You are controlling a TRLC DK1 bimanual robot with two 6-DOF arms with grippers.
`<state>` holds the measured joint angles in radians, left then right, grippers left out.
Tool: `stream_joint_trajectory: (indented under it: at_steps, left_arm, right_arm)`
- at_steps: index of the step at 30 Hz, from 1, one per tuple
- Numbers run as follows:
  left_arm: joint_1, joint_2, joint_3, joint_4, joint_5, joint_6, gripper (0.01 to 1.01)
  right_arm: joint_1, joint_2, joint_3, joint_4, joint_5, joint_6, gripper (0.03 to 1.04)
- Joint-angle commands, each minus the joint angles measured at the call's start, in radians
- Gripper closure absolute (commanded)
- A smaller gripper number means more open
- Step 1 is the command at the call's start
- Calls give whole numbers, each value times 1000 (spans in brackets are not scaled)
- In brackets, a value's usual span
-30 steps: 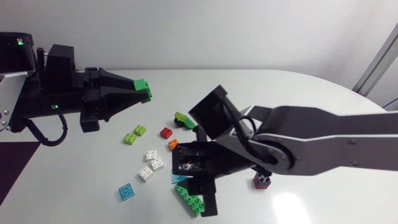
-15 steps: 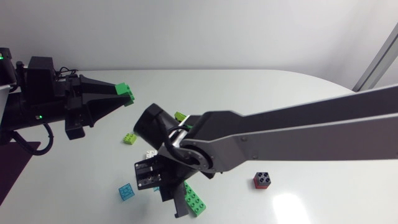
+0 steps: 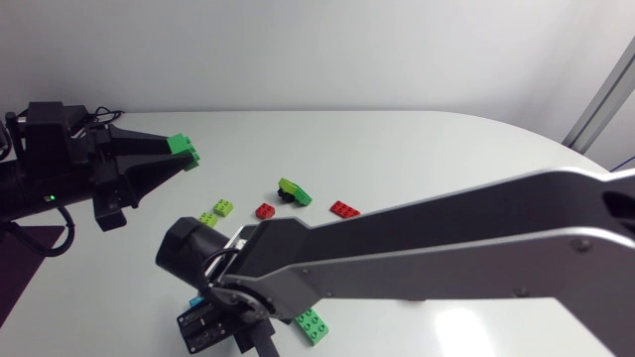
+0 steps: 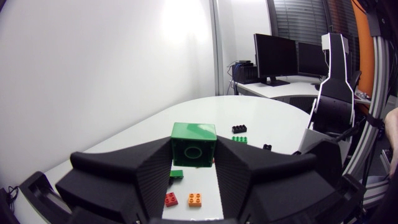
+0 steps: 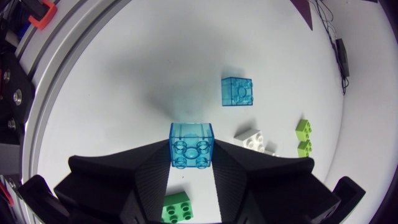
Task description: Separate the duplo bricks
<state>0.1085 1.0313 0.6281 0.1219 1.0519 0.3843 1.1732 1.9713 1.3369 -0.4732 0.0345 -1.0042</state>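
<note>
Well, left gripper (image 4: 194, 160) clamps a green brick (image 4: 193, 142), right gripper (image 5: 191, 163) a blue brick (image 5: 191, 142); I'd set them down well apart.

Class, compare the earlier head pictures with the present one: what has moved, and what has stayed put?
The left gripper, shut on the green brick, drew back toward its own side. The right gripper swept leftward past the middle, carrying the clear blue brick between its fingers. The lime brick and the small red brick stayed where they were.
</note>
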Motion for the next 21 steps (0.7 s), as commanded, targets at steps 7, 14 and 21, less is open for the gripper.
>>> stream_joint_trajectory:
  at_steps: [7, 14, 21]
  left_arm:
    - [43, -66, -57, 41, 14, -2, 828]
    - [54, -99, -71, 41, 14, -10, 830]
    - [36, -105, -68, 45, 13, -25, 830]
  right_arm:
    - [46, 124, 108, -61, 45, -76, 708]
    - [69, 153, 150, -65, 93, -85, 339]
    - [69, 80, 85, -22, 105, -37, 72]
